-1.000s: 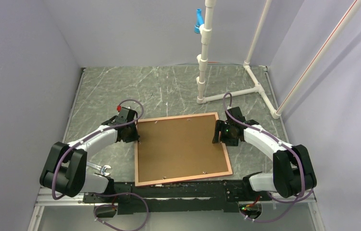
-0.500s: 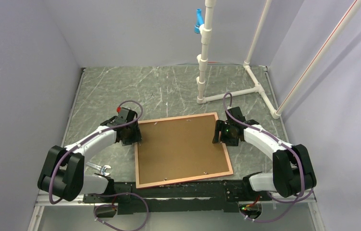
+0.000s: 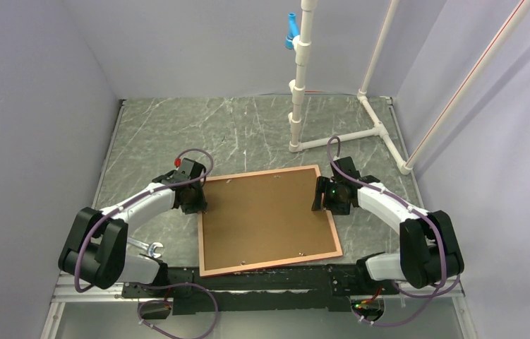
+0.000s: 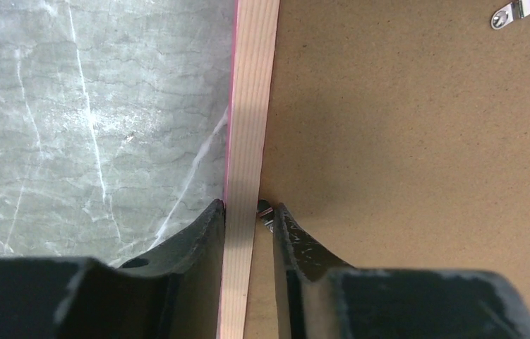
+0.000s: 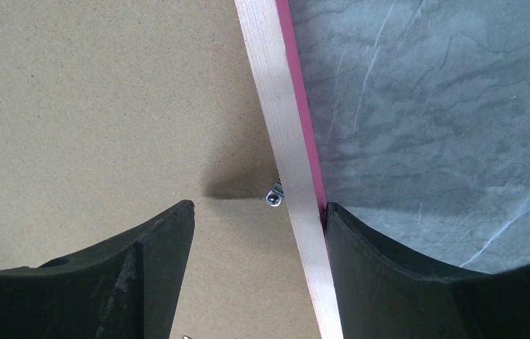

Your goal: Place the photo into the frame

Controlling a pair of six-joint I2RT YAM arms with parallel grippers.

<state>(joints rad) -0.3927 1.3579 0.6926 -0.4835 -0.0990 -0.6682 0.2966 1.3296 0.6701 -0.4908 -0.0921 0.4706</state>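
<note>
Lying back-up, frame (image 4: 251, 106) seemingly lengthwise left-right

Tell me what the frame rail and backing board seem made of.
The frame rail looks like pale bare wood, with fine straight grain lines and a pink painted outer edge. The backing board is probably fibreboard: matte brown, finely speckled, no grain.

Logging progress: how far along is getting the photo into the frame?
Looks done: the backing board lies inside the face-down frame. In hand: the left tool closely straddles one rail; the right tool, open, straddles the opposite one. Left: unclear, no photo is visible.
</note>
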